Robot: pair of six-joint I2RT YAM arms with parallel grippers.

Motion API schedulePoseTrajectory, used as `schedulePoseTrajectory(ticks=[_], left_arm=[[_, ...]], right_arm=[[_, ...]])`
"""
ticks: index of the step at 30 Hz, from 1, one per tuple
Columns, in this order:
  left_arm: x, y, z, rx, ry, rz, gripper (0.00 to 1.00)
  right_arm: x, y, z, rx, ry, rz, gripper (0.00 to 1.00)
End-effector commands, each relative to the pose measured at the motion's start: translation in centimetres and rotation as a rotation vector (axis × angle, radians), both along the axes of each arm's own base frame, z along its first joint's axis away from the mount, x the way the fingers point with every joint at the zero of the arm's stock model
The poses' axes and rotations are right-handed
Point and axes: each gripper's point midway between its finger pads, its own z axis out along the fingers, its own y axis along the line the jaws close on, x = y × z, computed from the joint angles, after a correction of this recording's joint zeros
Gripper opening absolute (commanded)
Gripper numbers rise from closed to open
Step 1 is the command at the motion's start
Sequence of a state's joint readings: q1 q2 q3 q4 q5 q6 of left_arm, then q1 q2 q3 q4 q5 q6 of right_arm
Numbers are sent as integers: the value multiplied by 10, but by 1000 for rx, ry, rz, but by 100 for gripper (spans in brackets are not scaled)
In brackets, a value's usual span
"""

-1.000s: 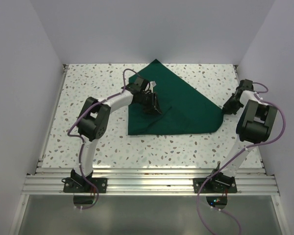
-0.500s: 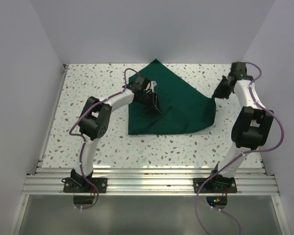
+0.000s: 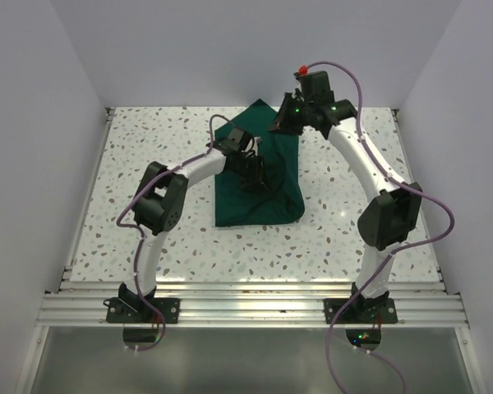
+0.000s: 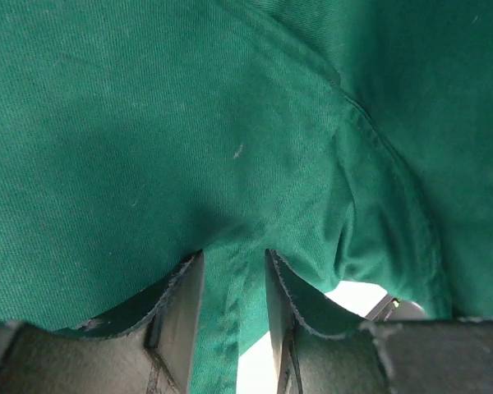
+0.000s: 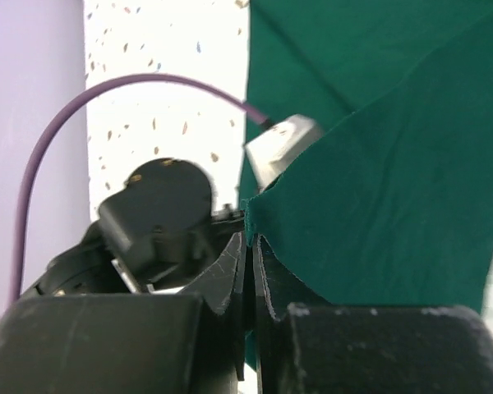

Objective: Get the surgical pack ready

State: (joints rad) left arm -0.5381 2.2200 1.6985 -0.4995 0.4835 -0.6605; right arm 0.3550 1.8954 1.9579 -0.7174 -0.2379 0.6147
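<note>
Drape folding on a speckled table (image 3: 148,139): at left, the left gripper (image 4: 234,267) points down into the dark green drape (image 3: 259,205). Its fingers (image 4: 177,304) stand part-way apart with an empty gap between them, the cloth lying beneath the fingertips and not clamped. Cloth spreads flat beyond those fingertips and wrinkles along a stitched hem (image 4: 370,135) just to their right; what lies beneath is hidden. The drape itself sits mid-table as a loose, half-folded heap, its near edge lying flat and its right-hand flap lifted off the surface. At right, the right gripper (image 5: 249,234) has its fingers pressed together on the very corner of that flap. The fabric hangs away below and to the right of the fingertips, and the corner is held raised above the far side of the bundle. The cloth reads as light, limp and unable to hold a shape: it sags wherever it is unsupported, and its layers are likely to slide over one another. A hemmed corner or edge looks the soundest place to take it, pinched deep between the pads. The other set of fingers would do well to hold the bundle down so that the whole pack does not drag along.
</note>
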Motion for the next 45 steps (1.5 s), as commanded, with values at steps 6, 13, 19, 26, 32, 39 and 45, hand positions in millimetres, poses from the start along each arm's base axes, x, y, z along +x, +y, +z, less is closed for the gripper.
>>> schedulePoseTrajectory(ticks=[6,13,19,26,32,39,45], left_arm=[[12,16,-17,99,-26,37,40],[17,31,6,106,-68,90,42],[14,38,3,128,-42,106,42],[14,71,35,201,-83,199,50],[5,130,65,268,-128,264,51],[-37,177,22,299,-29,348,46],[-48,173,-2,264,16,362,45]], right_arm=[[-22,79,23,112,-14,112,0],[-32,80,12,106,4,143,0],[-39,87,11,129,-2,194,0],[-40,83,5,85,-14,212,0],[-37,87,1,78,-9,226,0],[-29,115,-16,74,1,247,0],[-28,155,-39,73,-1,281,0]])
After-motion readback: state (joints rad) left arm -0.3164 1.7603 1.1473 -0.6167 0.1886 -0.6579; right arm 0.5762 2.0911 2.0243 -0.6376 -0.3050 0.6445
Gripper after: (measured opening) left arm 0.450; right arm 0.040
